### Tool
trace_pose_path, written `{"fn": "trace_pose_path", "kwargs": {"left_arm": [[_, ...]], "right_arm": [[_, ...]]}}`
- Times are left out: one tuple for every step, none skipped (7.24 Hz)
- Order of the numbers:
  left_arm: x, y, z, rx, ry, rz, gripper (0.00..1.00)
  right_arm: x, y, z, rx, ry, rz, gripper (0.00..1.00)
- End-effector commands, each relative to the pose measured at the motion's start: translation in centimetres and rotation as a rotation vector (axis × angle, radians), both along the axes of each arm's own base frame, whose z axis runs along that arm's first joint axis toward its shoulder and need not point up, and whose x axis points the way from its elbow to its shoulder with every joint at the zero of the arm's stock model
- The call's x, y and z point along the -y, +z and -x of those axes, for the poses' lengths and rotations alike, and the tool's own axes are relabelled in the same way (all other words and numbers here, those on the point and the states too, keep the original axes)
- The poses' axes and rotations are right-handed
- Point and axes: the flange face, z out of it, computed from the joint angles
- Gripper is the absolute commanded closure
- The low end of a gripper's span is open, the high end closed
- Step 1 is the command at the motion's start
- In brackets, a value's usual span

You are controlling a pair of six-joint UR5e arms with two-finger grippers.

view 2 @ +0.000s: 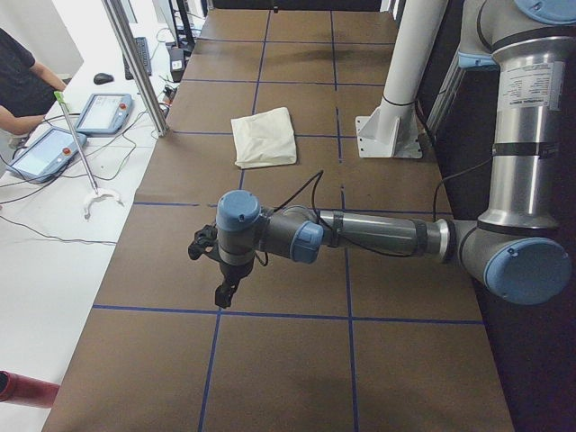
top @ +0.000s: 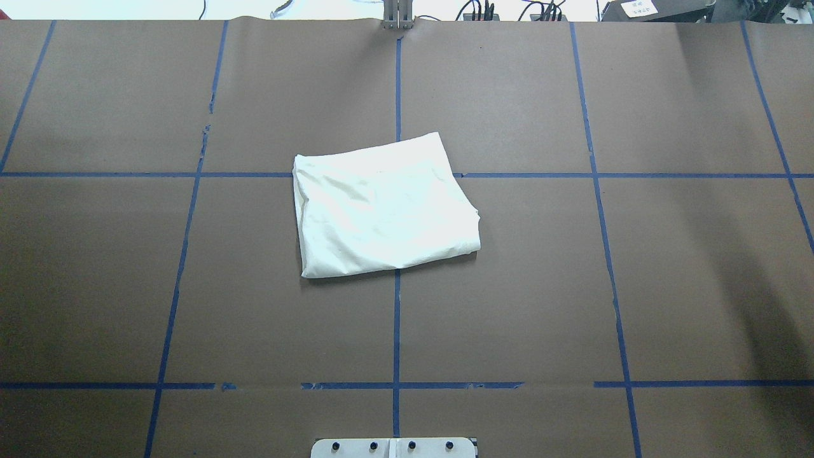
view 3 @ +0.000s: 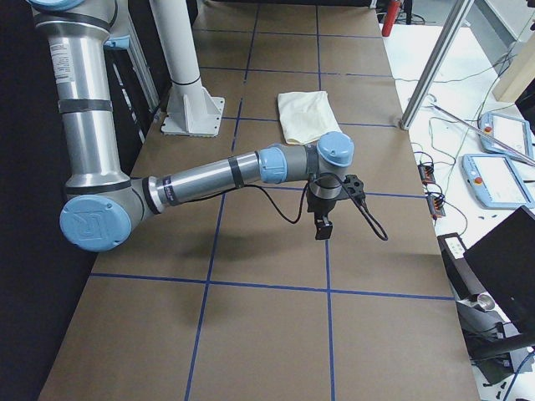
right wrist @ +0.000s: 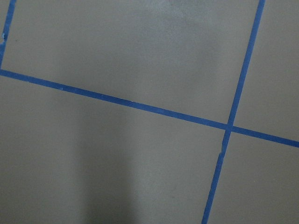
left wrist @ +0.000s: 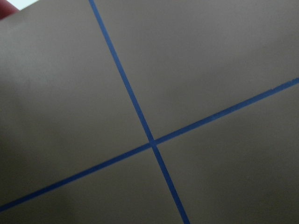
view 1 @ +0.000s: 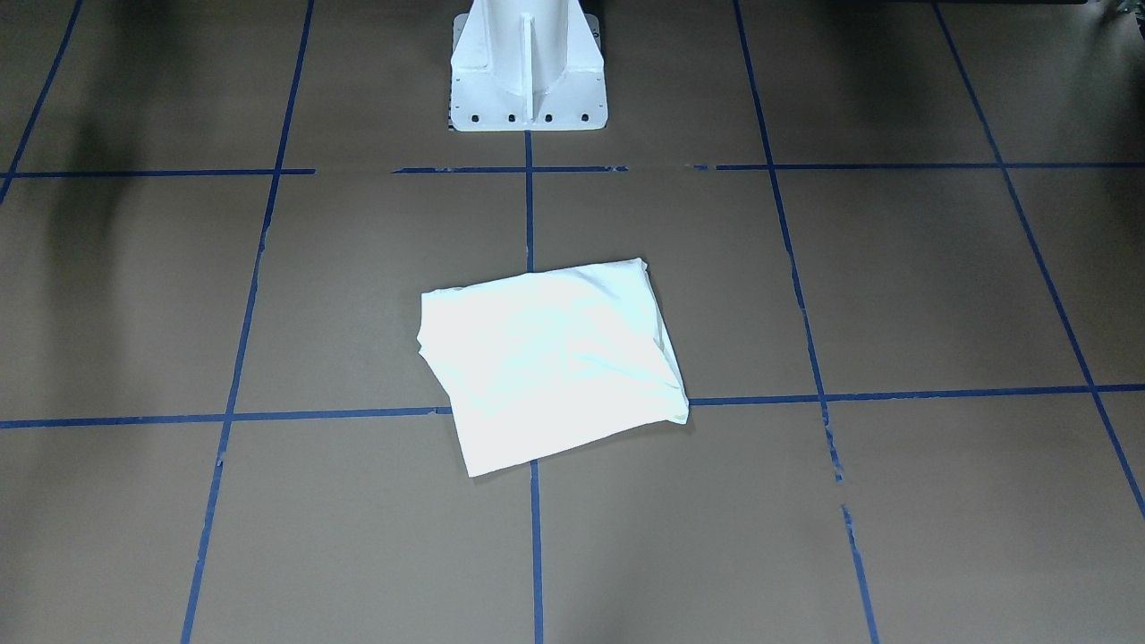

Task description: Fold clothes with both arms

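Surface: table covered in brown paper [top: 540, 286], marked into large squares by a grid of blue tape lines [top: 396, 331]. The white fixed pedestal base [view 1: 528, 67] is bolted at the middle of the robot's edge. Past the far long edge there is a white surface with two grey-blue tablet-like pendants [view 2: 103, 112] and loose cables. A person's arm in a dark sleeve [view 2: 18, 81] shows at the frame edge.

Task item: cream long-sleeved T-shirt [top: 381, 207], folded to a rough rectangle with a plain side up. It lies near the table's centre, over a tape crossing and slightly askew to the grid. Layer edges show along one side; any print is hidden.

Hard to make out: both wrist views give only brown paper and one tape crossing each. The overhead and front views catch only dark shadows towards the table ends.

Left grey-silver jointed arm [view 2: 378, 236]: forearm stretched level over the table's left end. The left arm's black fingers [view 2: 223, 294] point down, above the paper and well apart from the shirt. I cannot tell whether they are apart or together.

Right grey-silver jointed arm [view 3: 201, 180]: the same posture over the right end. The right arm's black fingers [view 3: 321, 227] point down, well apart from the shirt. Their spacing cannot be told either.
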Motion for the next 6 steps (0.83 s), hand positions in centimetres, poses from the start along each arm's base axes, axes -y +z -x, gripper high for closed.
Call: {"fn": "trace_pose_path", "kwargs": {"left_arm": [[-0.1,3.0,0.1,-0.002,-0.004,0.012,0.00],[-0.2,3.2,0.1,-0.003,-0.009,0.026,0.00],[-0.4,3.5,0.1,-0.003,-0.010,0.047,0.00],[-0.4,3.4,0.1,-0.002,-0.010,0.082,0.00],[-0.4,3.3,0.2,0.000,-0.011,0.084,0.00],[-0.3,3.2,0.2,0.001,-0.012,0.084,0.00]], "right_arm": [[-2.9,3.6,-3.3,0.091,0.070,0.095,0.00],[-3.9,4.5,-4.5,0.115,0.096,0.119,0.00],[-4.8,5.7,-4.5,0.112,0.095,0.141,0.00],[-4.8,7.8,-4.5,0.111,0.095,0.162,0.00],[-4.4,10.8,-4.6,0.111,0.097,0.123,0.00],[-4.2,11.8,-4.7,0.113,0.099,0.103,0.00]]}}
